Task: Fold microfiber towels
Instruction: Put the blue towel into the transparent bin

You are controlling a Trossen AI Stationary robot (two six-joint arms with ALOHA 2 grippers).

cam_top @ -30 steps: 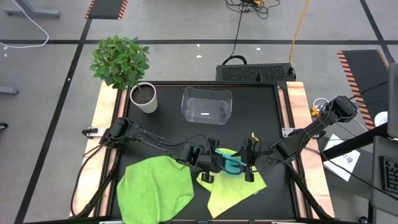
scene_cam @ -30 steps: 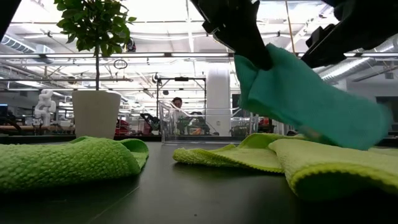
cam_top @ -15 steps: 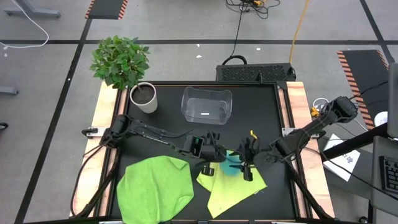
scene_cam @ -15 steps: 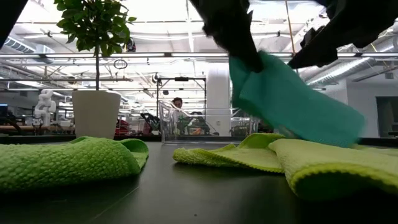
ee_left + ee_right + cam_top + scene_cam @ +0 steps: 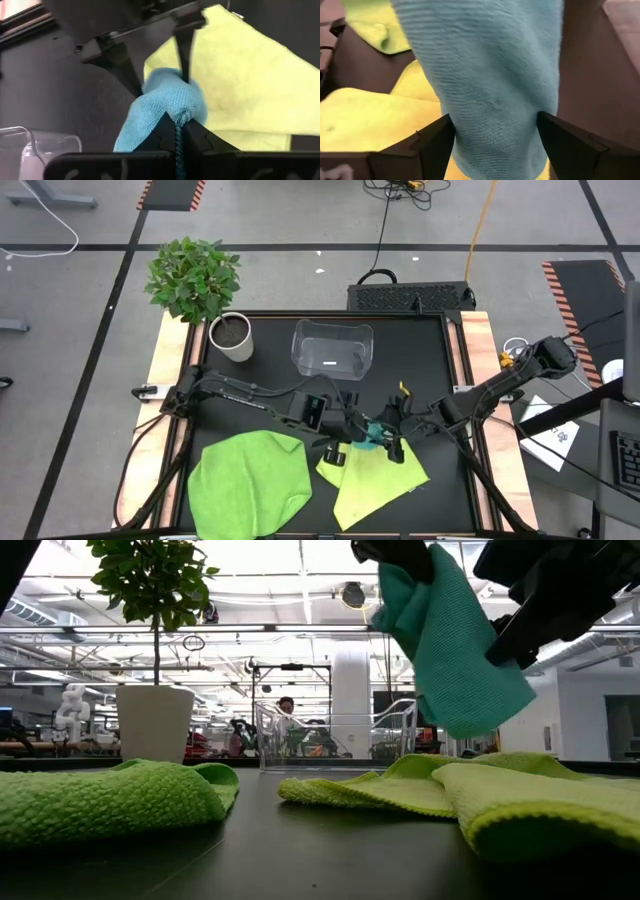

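A turquoise towel (image 5: 450,650) hangs from my left gripper (image 5: 176,122), which is shut on it above the middle of the table (image 5: 352,438). My right gripper (image 5: 495,131) is open; its fingers stand on either side of the hanging turquoise towel (image 5: 490,75). Under both lies a pale yellow-green towel (image 5: 375,485), flat on the table. A bright green towel (image 5: 250,480) lies rumpled at the near left. My left gripper pinches a bunched edge (image 5: 176,114) of the turquoise towel between its two fingertips, slanting down from the table's left. The cloth hangs slack below the fingers, its lower end (image 5: 470,725) clear of the yellow-green towel. My right gripper's open fingers (image 5: 427,145) flank the cloth; whether they touch it I cannot tell.
A clear plastic bin (image 5: 332,348) stands at the far middle of the black table (image 5: 430,360). A white pot (image 5: 232,338) with a leafy plant (image 5: 195,278) is at the far left corner. Bare table lies between the bin and the towels.
My left gripper has risen with the turquoise towel. The towel's lower end, which reached out to the right down by the yellow-green towel, has swung in and now hangs steeply, lifted clear. My right gripper has shifted a little toward the left gripper.
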